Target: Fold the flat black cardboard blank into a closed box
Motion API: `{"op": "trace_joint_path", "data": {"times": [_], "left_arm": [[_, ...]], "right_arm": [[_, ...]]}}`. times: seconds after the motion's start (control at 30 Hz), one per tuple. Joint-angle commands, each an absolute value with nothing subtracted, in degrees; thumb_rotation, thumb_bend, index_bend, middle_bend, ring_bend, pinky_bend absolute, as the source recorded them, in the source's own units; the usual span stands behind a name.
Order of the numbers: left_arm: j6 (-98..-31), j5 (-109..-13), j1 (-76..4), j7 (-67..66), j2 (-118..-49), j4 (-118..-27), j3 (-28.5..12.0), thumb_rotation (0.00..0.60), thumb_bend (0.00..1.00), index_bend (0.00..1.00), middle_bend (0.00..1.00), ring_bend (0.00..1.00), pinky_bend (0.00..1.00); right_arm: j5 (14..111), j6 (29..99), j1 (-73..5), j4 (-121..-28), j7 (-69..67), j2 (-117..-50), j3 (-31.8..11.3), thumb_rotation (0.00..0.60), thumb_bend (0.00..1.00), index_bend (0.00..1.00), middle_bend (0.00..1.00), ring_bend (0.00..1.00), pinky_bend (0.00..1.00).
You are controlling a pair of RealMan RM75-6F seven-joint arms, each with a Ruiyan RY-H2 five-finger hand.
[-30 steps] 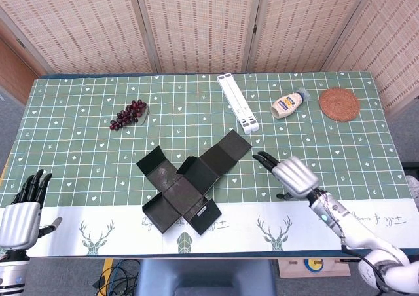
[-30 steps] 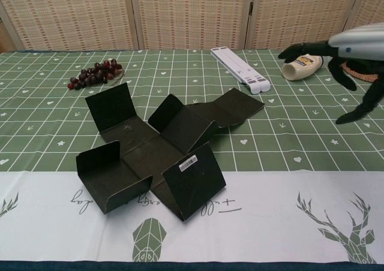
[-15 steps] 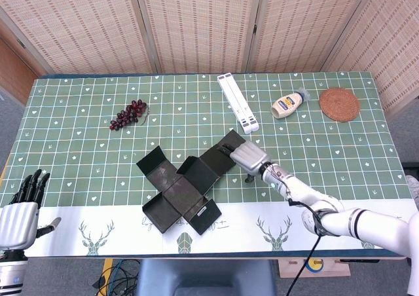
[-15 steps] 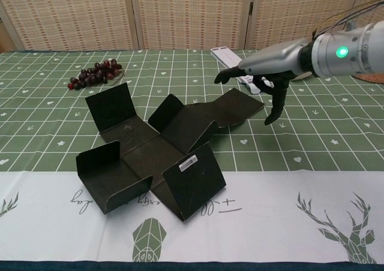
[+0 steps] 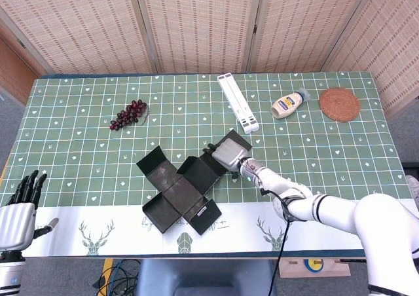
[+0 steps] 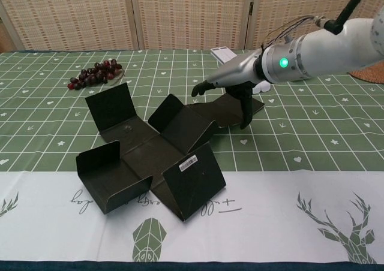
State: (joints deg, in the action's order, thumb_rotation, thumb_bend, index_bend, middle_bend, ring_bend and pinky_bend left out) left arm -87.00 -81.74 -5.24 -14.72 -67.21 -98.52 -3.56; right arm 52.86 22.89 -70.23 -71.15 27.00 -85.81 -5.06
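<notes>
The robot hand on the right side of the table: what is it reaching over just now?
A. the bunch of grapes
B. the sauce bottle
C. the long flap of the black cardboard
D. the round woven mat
C: the right robot hand hangs over the long flap of the black cardboard, far from the grapes, bottle and mat.

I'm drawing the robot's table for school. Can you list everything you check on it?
Surface: green tablecloth with a white deer border.
Job's things: black blank, flaps partly raised, not closed.
Clutter: grapes, white stand, bottle, round mat.
Hands: right hand over the blank's far flap, grip unclear; left hand open at the near-left edge.
Cables: some on the floor under the table.
Surroundings: woven screens behind.
</notes>
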Motion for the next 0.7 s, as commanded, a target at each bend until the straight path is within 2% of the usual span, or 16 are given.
{"op": "trace_joint_path", "data": {"times": [0.03, 0.57, 0.7], "left_arm": [[-86.93, -81.78, -5.26, -14.61, -67.20, -98.40, -3.59, 0.600, 0.10, 0.05, 0.02, 0.04, 0.27], [-86.60, -81.30, -5.08, -13.87, -67.00, -97.87, -3.84, 0.600, 0.10, 0.05, 0.02, 0.03, 0.27], [-86.35, -81.29, -5.21, -13.67, -67.14, -97.55, -3.91, 0.600, 0.10, 0.05, 0.02, 0.03, 0.27]], "right_arm": [[51.87, 22.79, -71.45, -69.26, 26.85, -87.37, -4.08, 0.600, 0.11, 0.00, 0.06, 0.70, 0.87], [49.92, 20.57, -75.72, -61.85, 24.59, -92.41, -0.93, 0.600, 0.11, 0.00, 0.06, 0.70, 0.87], [49.71, 20.81, -75.97, -60.95, 23.75, -93.02, -0.21, 0.600, 0.11, 0.00, 0.10, 0.70, 0.87]]}}
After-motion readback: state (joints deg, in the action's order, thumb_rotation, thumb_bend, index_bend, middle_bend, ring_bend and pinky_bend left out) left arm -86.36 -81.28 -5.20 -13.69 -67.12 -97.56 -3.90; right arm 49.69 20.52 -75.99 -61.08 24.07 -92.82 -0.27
